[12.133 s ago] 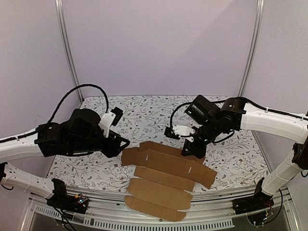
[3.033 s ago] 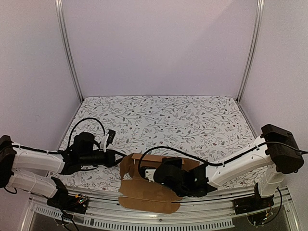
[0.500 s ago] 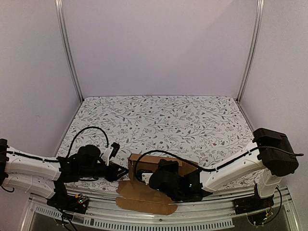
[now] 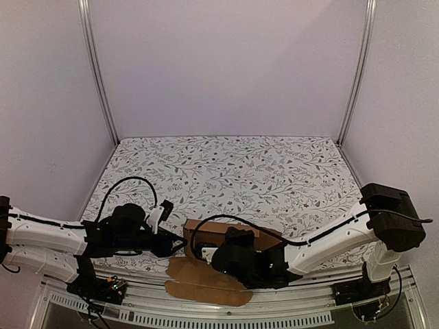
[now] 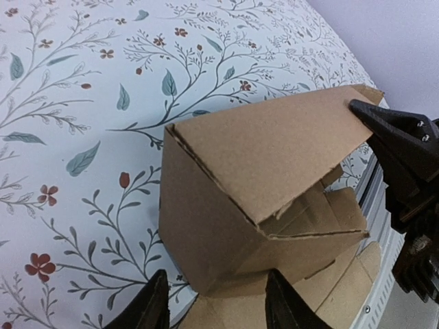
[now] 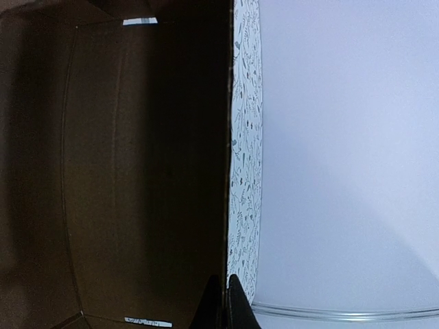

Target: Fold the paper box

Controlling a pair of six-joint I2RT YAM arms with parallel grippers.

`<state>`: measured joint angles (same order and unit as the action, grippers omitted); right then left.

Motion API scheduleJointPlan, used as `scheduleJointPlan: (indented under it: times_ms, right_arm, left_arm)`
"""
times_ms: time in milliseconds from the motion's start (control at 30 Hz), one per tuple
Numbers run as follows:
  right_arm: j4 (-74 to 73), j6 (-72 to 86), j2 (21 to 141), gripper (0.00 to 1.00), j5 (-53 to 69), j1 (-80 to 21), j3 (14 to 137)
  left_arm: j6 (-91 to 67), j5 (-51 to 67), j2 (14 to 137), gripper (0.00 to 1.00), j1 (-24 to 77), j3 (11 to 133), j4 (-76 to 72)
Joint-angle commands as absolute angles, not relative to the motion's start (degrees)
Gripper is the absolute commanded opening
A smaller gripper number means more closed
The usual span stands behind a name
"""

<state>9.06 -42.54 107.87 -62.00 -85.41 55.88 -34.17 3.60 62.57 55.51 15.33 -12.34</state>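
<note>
Two arms crowd the near edge of the floral table (image 4: 240,171), and the paper box (image 5: 260,157) sits between them, half raised: one wall stands, a top panel slopes over it like a roof, and a flat flap lies out toward the front rail. My right gripper (image 6: 221,303) has its fingers pressed together on the thin edge of a wall (that wrist view is mostly dark cardboard interior, so I judge this a pinch on the box). My left gripper (image 5: 216,308) has its fingers spread to either side of the box's near corner; whether they touch it I cannot tell. The risks I see come from how thin the card is. A single-edge pinch could tear or kink the wall away from its score line if I pull sideways. Closing the left fingers here could crush the corner. With so much of the piece at the table's front, a firm push might slide it over the rail, and the sloping panel may spring open once released.
</note>
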Motion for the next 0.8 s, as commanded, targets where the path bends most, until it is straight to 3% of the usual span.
scheduleJointPlan:
  times_ms: [0,367,767]
  right_arm:
    - [9.3,-42.2,109.1,0.00,-62.0,-85.9,57.0]
    - [9.3,-42.5,108.0,0.00,-62.3,-86.1,57.3]
    - [7.8,-42.5,104.6,0.00,-60.1,-86.0,57.1]
  left_arm:
    - [-33.3,1.8,61.9,0.49,56.7,17.2,-10.8]
    - [-32.3,-2.8,61.9,0.61,58.9,19.0,-8.0]
    - [-31.8,-8.1,63.9,0.63,62.3,20.0,-7.5]
